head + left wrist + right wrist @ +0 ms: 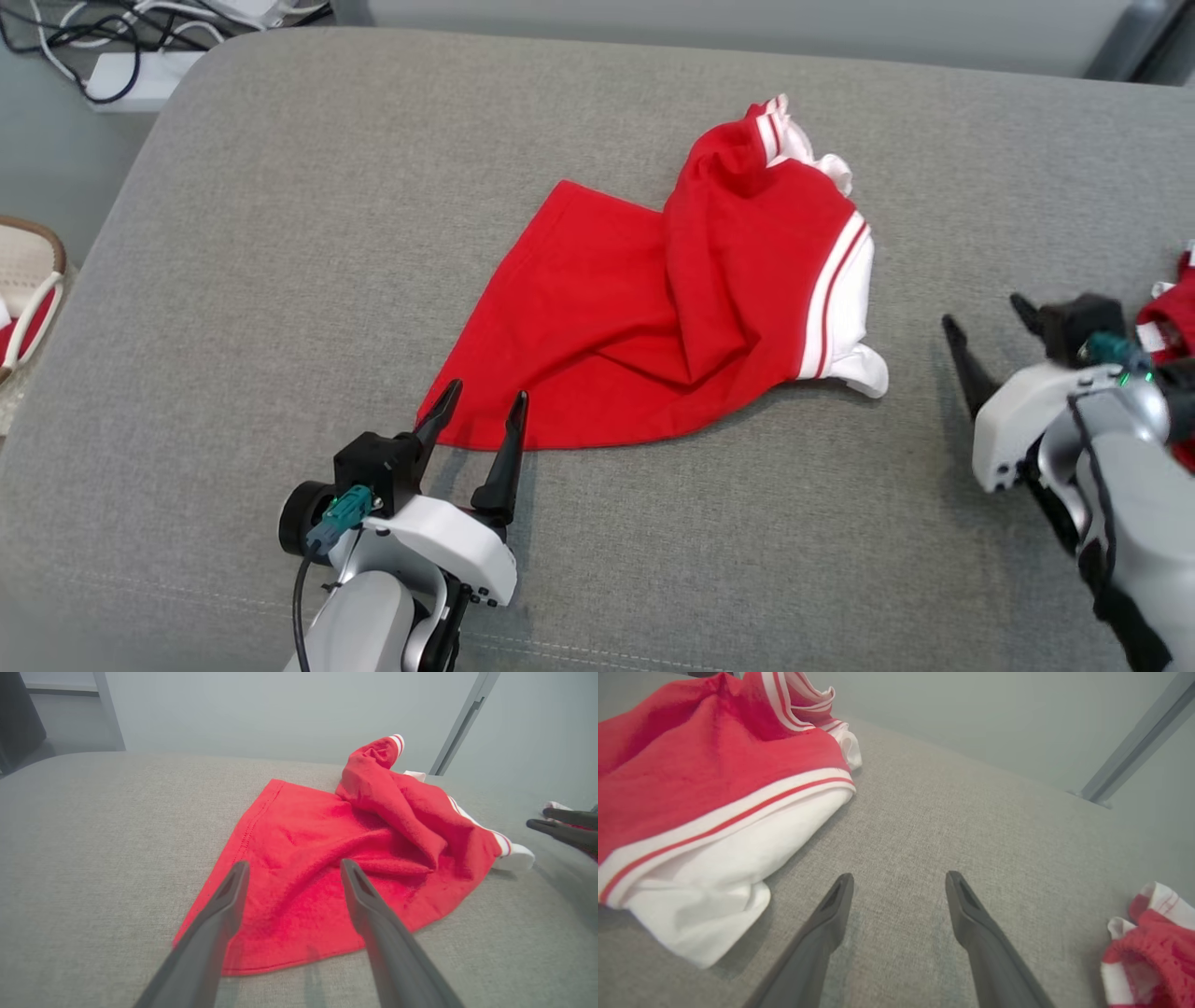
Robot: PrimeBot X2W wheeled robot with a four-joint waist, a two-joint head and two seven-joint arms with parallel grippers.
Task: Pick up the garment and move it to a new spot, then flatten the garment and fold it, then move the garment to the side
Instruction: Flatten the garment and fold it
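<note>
The red and white garment (653,317) lies bunched up in the middle of the grey bench (280,233). The left gripper (487,392) is open, with its fingers at the garment's near corner. The right gripper (982,313) is open too, over bare bench near the garment's white edge.

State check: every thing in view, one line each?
Red fabric garment with white striped trim: crumpled, partly spread, not held.
Left gripper: open, fingers at the garment's near hem.
Right gripper: open, empty, beside the garment's white end.
Small red-and-white cloth: bunched, by right gripper.
</note>
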